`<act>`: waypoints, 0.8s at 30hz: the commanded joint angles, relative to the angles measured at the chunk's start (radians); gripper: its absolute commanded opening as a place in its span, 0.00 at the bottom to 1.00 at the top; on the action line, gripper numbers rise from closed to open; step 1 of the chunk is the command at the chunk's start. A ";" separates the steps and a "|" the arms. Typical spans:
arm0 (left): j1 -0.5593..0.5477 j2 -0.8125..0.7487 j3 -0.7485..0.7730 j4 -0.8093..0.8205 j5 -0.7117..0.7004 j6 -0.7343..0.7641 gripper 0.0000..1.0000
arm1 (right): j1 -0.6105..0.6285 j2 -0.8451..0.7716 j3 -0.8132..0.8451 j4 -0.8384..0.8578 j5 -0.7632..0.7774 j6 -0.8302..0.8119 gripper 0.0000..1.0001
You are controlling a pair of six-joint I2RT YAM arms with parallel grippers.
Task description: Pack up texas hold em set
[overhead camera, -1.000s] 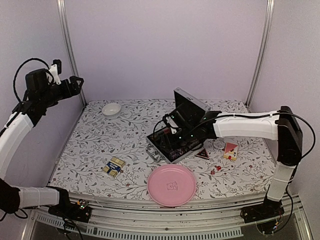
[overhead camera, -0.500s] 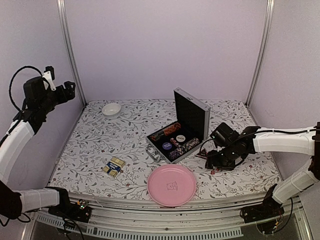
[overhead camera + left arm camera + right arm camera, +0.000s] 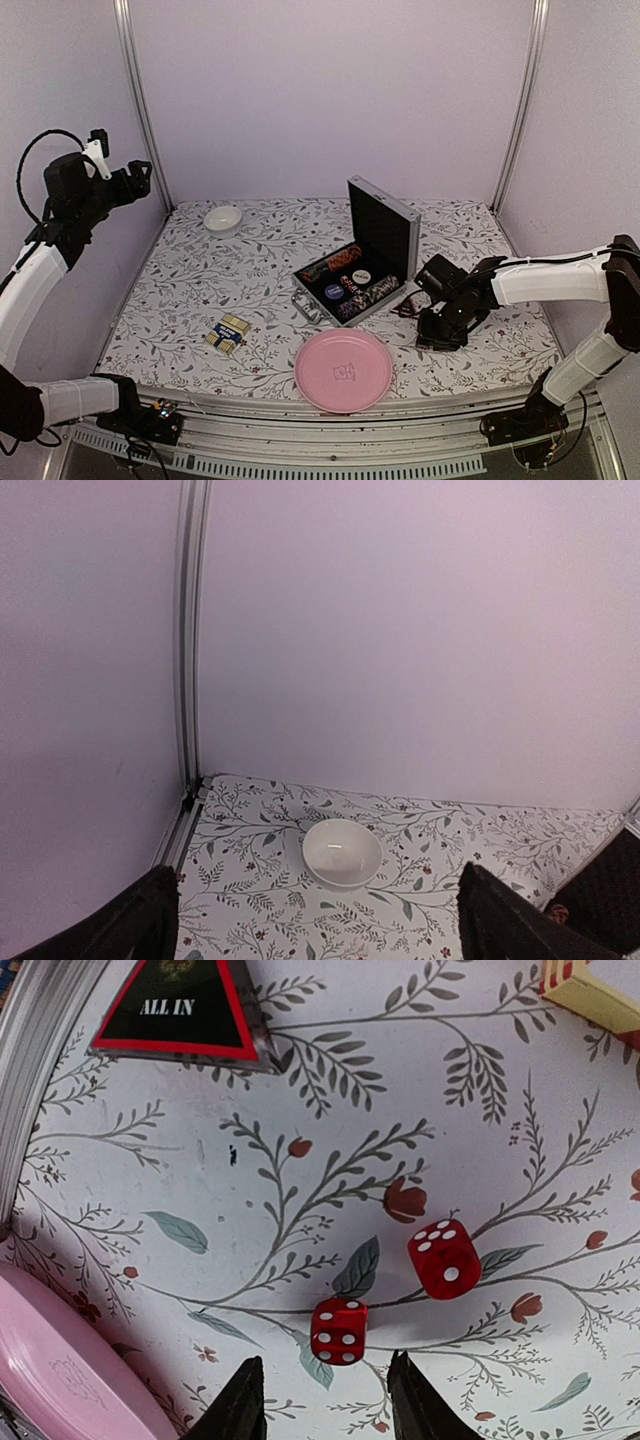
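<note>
The silver case (image 3: 385, 232) stands open mid-table, lid upright, rows of chips (image 3: 348, 283) and a round button (image 3: 362, 276) in its black lining. My right gripper (image 3: 438, 335) hovers low over the table to the right of the case, jaws open; in the right wrist view the gripper (image 3: 325, 1400) has two red dice ahead of its tips, one (image 3: 338, 1331) between them, the other (image 3: 443, 1258) to the right. A black-and-red "ALL IN" triangle (image 3: 185, 1008) lies near the case edge (image 3: 40, 1080). A card deck (image 3: 228, 333) lies front left. My left gripper (image 3: 140, 175) is raised high at the left, open and empty.
A pink round plate (image 3: 343, 370) sits at the front edge, its rim in the right wrist view (image 3: 60, 1360). A small white bowl (image 3: 223, 217) stands at the back left, also in the left wrist view (image 3: 342, 852). A yellow-and-red box corner (image 3: 590, 990) lies near the dice.
My right arm has pulled out of the case and come down to the table right of it, over the dice. The left arm has swung slightly left.
</note>
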 commanded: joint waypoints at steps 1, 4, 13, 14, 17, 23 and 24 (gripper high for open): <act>0.003 0.001 -0.009 0.023 0.016 0.003 0.97 | -0.007 0.022 0.041 0.011 0.036 -0.008 0.41; 0.004 0.001 -0.008 0.022 0.015 0.003 0.97 | -0.008 0.045 0.053 0.010 0.046 -0.027 0.37; 0.003 0.002 -0.009 0.024 0.024 -0.001 0.97 | -0.008 0.081 0.076 -0.008 0.063 -0.056 0.26; 0.003 0.003 -0.009 0.023 0.025 -0.002 0.97 | -0.009 0.083 0.077 -0.012 0.065 -0.056 0.25; 0.003 0.003 -0.009 0.025 0.033 -0.006 0.97 | -0.008 0.088 0.081 -0.018 0.071 -0.058 0.23; 0.003 0.001 -0.008 0.024 0.038 -0.009 0.97 | -0.009 0.101 0.088 -0.034 0.077 -0.064 0.21; 0.004 0.002 -0.008 0.024 0.039 -0.009 0.97 | -0.008 0.102 0.088 -0.034 0.077 -0.064 0.21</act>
